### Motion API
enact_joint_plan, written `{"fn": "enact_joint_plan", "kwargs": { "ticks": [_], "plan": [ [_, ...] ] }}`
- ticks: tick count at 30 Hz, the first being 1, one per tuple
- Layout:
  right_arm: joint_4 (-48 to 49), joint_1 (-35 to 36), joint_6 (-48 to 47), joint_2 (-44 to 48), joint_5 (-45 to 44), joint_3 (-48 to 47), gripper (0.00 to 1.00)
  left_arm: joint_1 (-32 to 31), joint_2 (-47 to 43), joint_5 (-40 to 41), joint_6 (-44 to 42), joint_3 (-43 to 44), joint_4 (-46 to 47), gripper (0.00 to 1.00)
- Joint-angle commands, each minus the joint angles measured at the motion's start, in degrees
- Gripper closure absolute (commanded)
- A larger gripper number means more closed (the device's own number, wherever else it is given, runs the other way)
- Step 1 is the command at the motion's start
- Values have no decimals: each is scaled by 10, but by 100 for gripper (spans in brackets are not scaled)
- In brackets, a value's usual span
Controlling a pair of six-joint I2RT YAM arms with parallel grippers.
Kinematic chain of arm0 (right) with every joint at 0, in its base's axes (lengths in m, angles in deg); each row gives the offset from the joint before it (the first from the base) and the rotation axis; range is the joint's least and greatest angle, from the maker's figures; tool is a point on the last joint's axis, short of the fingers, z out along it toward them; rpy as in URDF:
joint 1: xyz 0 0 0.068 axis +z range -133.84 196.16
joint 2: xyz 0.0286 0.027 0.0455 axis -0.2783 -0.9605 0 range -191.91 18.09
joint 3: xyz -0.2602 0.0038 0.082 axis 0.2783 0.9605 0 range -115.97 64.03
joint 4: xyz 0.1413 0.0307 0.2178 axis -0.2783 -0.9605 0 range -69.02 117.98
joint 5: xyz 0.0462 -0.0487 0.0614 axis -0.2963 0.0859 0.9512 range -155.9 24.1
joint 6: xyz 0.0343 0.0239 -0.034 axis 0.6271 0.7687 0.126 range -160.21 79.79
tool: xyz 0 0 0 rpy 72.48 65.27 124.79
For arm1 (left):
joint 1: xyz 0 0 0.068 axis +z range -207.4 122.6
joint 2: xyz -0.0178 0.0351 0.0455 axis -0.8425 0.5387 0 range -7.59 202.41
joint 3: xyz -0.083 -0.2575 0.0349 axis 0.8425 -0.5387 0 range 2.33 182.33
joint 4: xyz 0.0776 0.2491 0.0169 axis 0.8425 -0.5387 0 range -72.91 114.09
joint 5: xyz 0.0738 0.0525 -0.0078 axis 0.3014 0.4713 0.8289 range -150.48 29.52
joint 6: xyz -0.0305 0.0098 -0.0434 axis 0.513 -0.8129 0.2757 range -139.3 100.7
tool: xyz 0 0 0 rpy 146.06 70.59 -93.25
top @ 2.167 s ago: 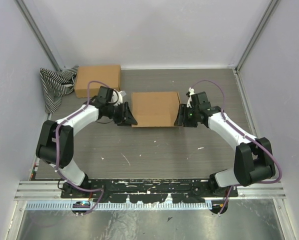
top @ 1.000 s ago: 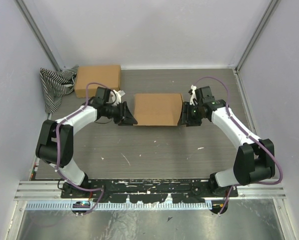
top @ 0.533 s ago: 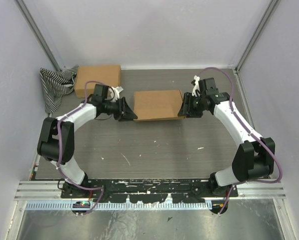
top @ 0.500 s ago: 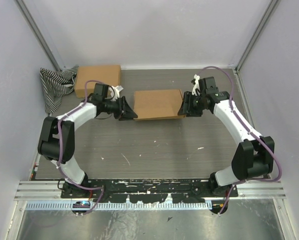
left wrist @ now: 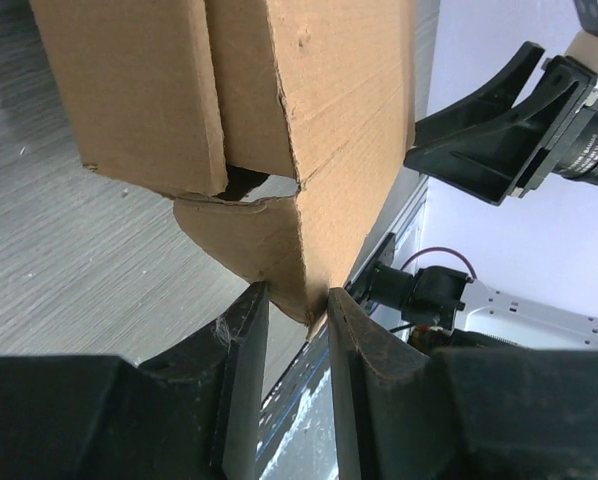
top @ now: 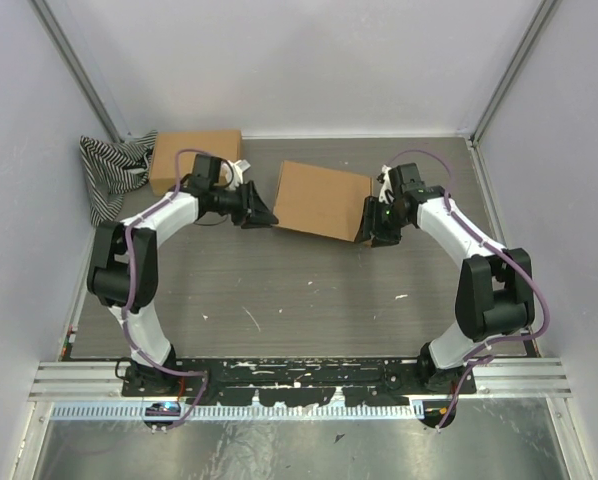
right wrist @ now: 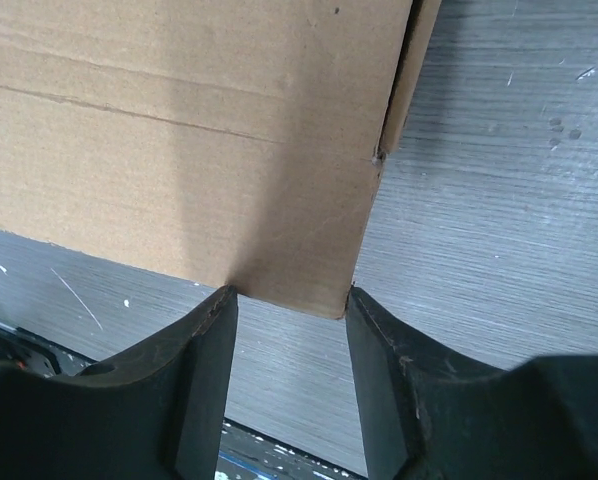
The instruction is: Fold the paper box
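**Top external view.** We are viewing the paper box (top: 324, 200) lying skewed near the middle of the counter (top: 309, 300), with its right end swung nearer than its left. The left claw (top: 267, 217) is meeting its left end and the right claw (top: 369, 230) its right near corner. A second box (top: 194, 160) and a striped cloth (top: 107, 175) are lying side by side at the far left.

**Left wrist view.** We are looking along the fingers (left wrist: 241, 380). They are pinching a lower corner of the paper box, where loose end flaps are overlapping and leaving a small gap. The claw appears to be clamped on that corner.

**Right wrist view.** The pads (right wrist: 204, 380) are bracketing the opposite corner, touching the cardboard on both sides, so this claw also appears to be clamped on it. A side flap is standing slightly proud at the upper right.

**Step in hand.** We are judging this to be a two-handed repositioning before the flaps are closed. Both claws should be moving together at a matched pace. Pinches this shallow could be slipping off or creasing the corners.
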Motion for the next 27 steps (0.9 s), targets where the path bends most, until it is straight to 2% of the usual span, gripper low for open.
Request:
{"fn": "enact_joint_plan", "kwargs": {
  "ticks": [1,17,27],
  "plan": [
    [29,5,-5,2,-3,6,48,-4,14,-4,-26,-13,-32,64],
    [14,5,-17,-10,-26,-16,48,-4,31,-5,-29,-62,-9,64],
    [16,5,-8,-1,33,-39,49,-6,33,-38,-1,-81,34,65]
  ]
}}
